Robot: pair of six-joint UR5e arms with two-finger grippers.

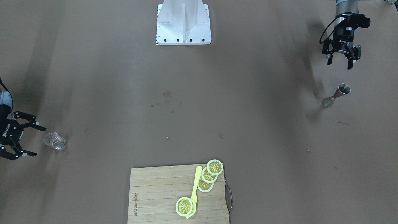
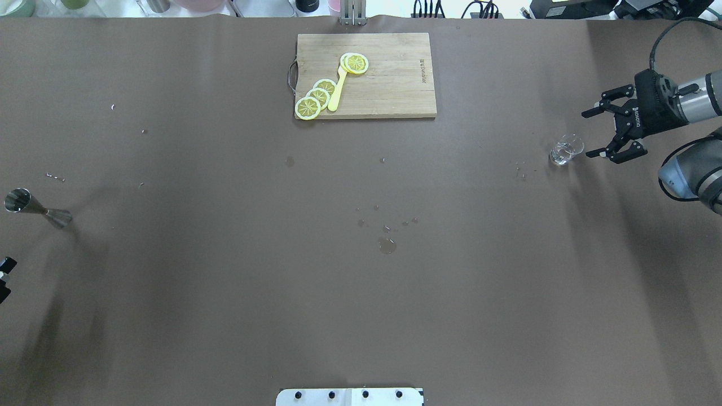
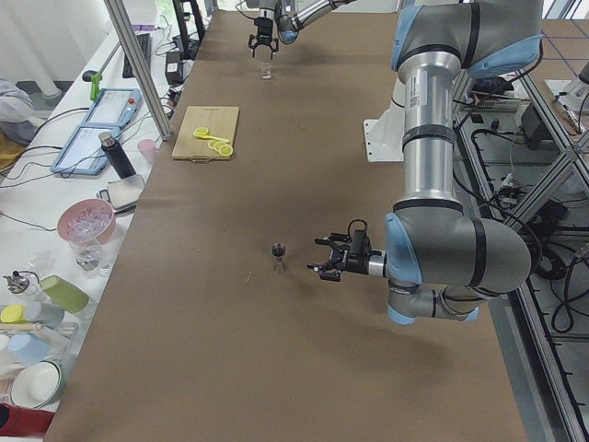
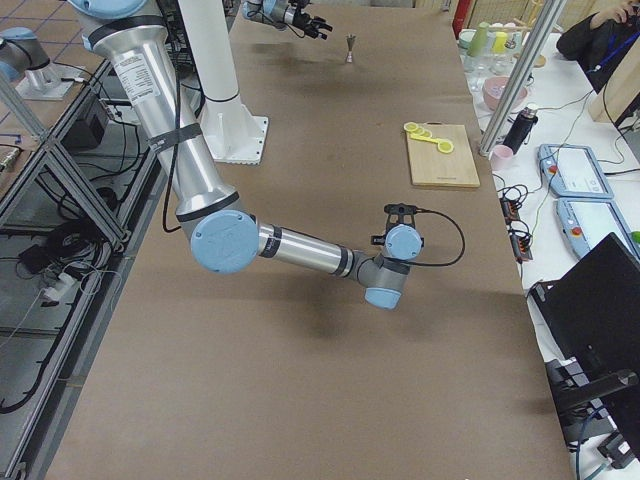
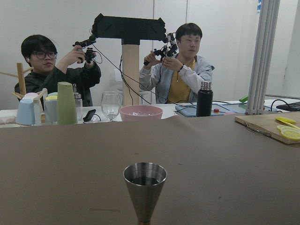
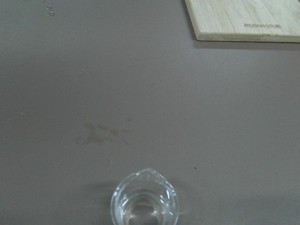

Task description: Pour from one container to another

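Note:
The small clear glass (image 1: 55,140) stands upright on the brown table at the robot's right end, also seen as the glass (image 2: 566,149) and from above as the glass (image 6: 144,204). My right gripper (image 1: 37,141) is open and points steeply down just beside it, its fingers apart from it; in the overhead view the right gripper (image 2: 589,134) is to the glass's right. The steel jigger (image 1: 336,95) stands upright at the left end, and fills the lower middle of the left wrist view as the jigger (image 5: 144,187). My left gripper (image 1: 339,63) is open, a short way behind the jigger.
A wooden cutting board (image 2: 395,90) with lemon slices (image 2: 317,97) and a yellow utensil lies at the far middle. Wet spots (image 2: 387,245) mark the table's middle. The white robot base (image 1: 183,23) is at the near edge. Two people (image 5: 178,65) sit past the far edge, with cups and a bowl.

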